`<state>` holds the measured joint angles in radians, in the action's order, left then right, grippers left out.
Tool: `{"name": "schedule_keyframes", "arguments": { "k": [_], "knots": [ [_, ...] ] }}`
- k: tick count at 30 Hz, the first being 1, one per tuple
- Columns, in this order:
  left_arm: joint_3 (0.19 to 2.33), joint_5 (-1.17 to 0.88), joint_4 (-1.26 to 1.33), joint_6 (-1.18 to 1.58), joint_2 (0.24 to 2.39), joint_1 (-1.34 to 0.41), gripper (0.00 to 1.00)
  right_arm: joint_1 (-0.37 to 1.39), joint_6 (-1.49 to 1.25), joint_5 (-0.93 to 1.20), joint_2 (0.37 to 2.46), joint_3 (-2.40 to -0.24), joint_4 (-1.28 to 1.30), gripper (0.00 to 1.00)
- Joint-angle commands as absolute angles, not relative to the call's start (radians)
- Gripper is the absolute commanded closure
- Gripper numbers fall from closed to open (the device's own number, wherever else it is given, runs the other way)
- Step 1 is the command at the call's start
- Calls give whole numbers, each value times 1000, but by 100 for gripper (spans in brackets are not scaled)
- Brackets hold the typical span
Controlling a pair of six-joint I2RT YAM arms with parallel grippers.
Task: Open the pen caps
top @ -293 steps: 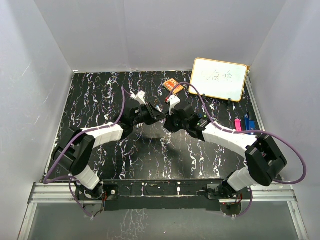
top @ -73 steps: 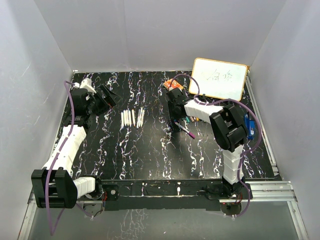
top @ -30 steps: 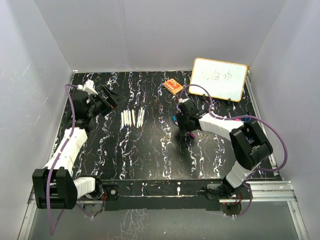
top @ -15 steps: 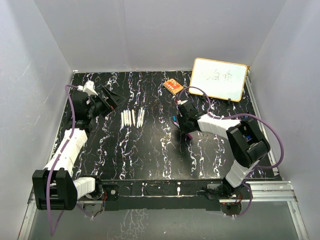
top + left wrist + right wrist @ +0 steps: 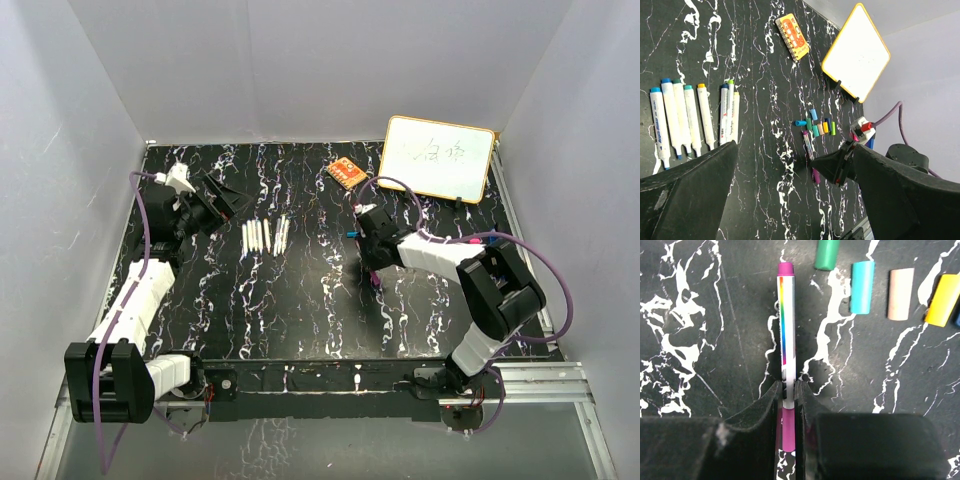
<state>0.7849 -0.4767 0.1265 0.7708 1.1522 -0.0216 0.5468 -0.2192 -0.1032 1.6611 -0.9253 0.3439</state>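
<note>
Right wrist — right pincer (image 5: 788,386) clenched on a marker (image 5: 785,330), perhaps at its purple cap (image 5: 788,431) — left pincer (image 5: 774,154) gaping.

Whiteboard (image 5: 438,158) propped far right; orange block (image 5: 346,172) beside it.

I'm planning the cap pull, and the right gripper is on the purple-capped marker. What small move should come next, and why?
Probably lift it slightly. The right gripper pinches the purple-capped marker on its white barrel beside the purple cap. The marker lies flat on the table, and the open left gripper is far off.
</note>
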Motion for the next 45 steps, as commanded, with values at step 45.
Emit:
{"name": "schedule_keyframes", "arguments": {
  "k": [45],
  "knots": [
    [663, -331, 687, 1046, 1422, -493, 35, 732, -345, 171, 1457, -1091, 50, 100]
  ]
}}
